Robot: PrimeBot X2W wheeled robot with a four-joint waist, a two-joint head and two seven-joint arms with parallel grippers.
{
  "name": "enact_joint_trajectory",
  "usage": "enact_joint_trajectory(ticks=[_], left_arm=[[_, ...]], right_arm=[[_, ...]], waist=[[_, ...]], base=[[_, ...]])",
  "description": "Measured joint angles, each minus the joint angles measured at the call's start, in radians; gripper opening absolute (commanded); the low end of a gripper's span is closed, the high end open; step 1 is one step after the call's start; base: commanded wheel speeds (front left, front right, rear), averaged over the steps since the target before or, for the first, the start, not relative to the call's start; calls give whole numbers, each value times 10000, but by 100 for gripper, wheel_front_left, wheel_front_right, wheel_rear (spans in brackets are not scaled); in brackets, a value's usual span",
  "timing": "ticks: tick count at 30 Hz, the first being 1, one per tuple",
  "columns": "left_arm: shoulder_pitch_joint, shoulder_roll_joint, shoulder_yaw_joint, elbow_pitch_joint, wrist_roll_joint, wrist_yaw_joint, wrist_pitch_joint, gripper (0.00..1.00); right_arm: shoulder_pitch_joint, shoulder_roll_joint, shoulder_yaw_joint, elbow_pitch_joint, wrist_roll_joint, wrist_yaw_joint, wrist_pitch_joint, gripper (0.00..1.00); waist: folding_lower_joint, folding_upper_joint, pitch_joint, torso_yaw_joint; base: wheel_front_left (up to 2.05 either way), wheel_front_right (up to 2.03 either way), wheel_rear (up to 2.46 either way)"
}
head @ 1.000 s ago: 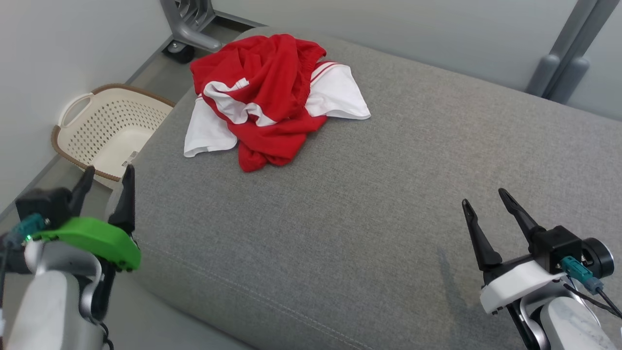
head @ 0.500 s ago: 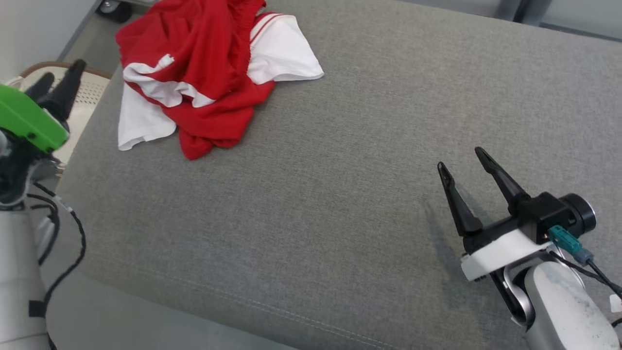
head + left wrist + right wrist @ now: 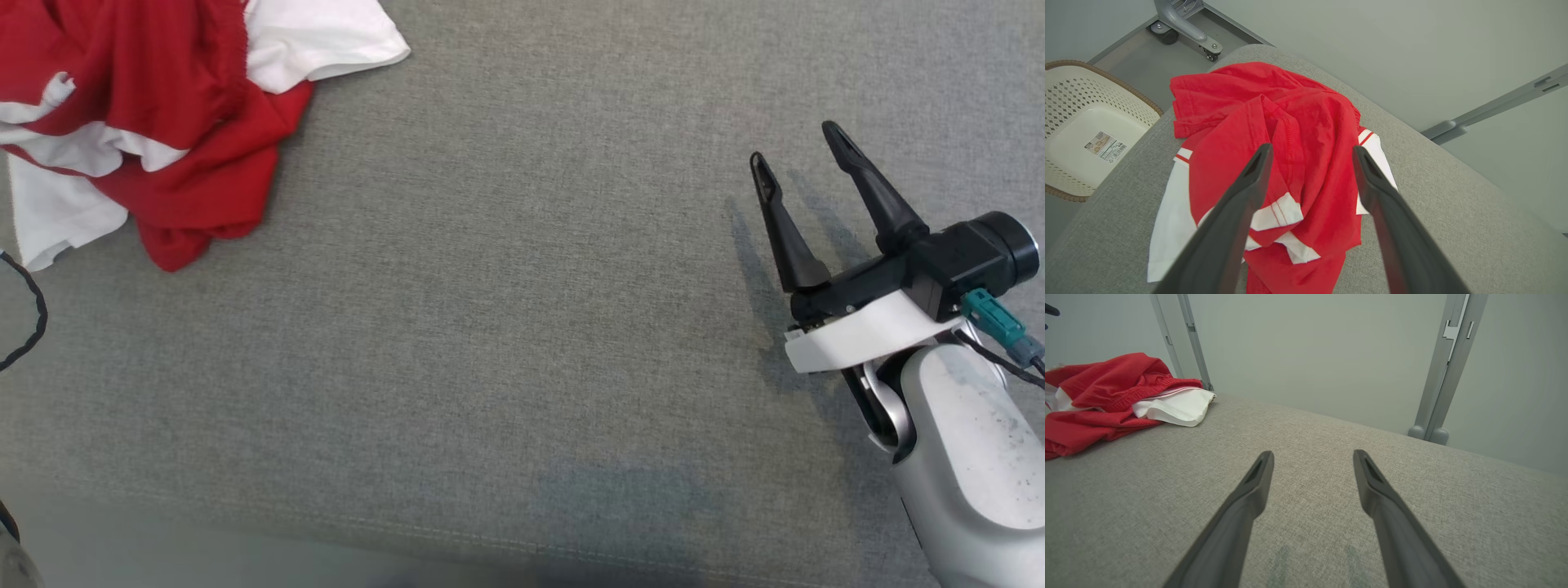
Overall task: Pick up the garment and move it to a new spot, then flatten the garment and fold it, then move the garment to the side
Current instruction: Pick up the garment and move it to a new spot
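Observation:
The garment (image 3: pixel 155 122) is a crumpled red and white piece lying in a heap at the upper left of the grey cushion (image 3: pixel 506 327). In the left wrist view the garment (image 3: pixel 1290 163) sits right ahead, framed between the fingers of my left gripper (image 3: pixel 1309 153), which stands open above it and holds nothing. My right gripper (image 3: pixel 800 147) hovers open over bare cushion far to the right of the garment. The right wrist view shows the same gripper (image 3: pixel 1310 455) with its fingers spread and the garment (image 3: pixel 1114 396) off at its left.
A cream perforated laundry basket (image 3: pixel 1081 130) stands on the floor left of the cushion. A grey wheeled stand foot (image 3: pixel 1184 24) sits behind it, and grey upright posts (image 3: pixel 1445 367) run along the wall at the back.
The head camera has tilted down and to the right, so the garment has slid to the picture's upper left. My left gripper moved level and left the head view. The right gripper stays open.

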Motion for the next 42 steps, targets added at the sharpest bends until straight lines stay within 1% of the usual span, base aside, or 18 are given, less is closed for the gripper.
enact_joint_trajectory(ticks=[4,10,13,19,21,22,25,30,37,42], left_arm=[[-8,-67,-136,213,138,121,81,100],[0,188,-96,479,523,420,77,100],[15,221,-123,685,731,525,73,100],[71,257,-201,986,846,558,25,100],[88,276,-389,1030,1001,558,27,32],[89,276,-424,1049,1062,558,23,0],[98,299,-510,1126,1273,558,-107,0],[71,301,-497,1085,1277,527,-330,0],[-661,226,-383,869,840,295,-472,0],[-1011,224,-360,717,748,138,-663,0]], right_arm=[[-304,-10,-19,23,0,12,0,100],[-661,10,-25,46,2,15,0,100],[-728,12,-38,67,12,92,0,100],[-888,31,-100,180,59,94,0,100],[-888,29,-150,209,105,94,0,100],[-888,36,-150,226,105,94,0,100],[-892,58,-161,314,105,96,0,100],[-892,58,-232,393,107,96,0,100],[-893,82,-301,497,115,96,0,100],[-889,190,-307,564,134,96,0,100]], waist=[[1,0,504,-319],[0,0,984,-797],[0,1,1177,-965],[0,0,1394,-1238],[0,1,1425,-1282],[0,0,1429,-1300],[0,0,1373,-1343],[0,0,1250,-1367],[0,0,991,-1347],[-1,0,749,-1311]], base=[[0,0,0],[0,0,0],[0,0,0],[0,0,0],[0,0,0],[0,0,0],[0,0,0],[0,0,0],[0,0,0],[0,0,0]])
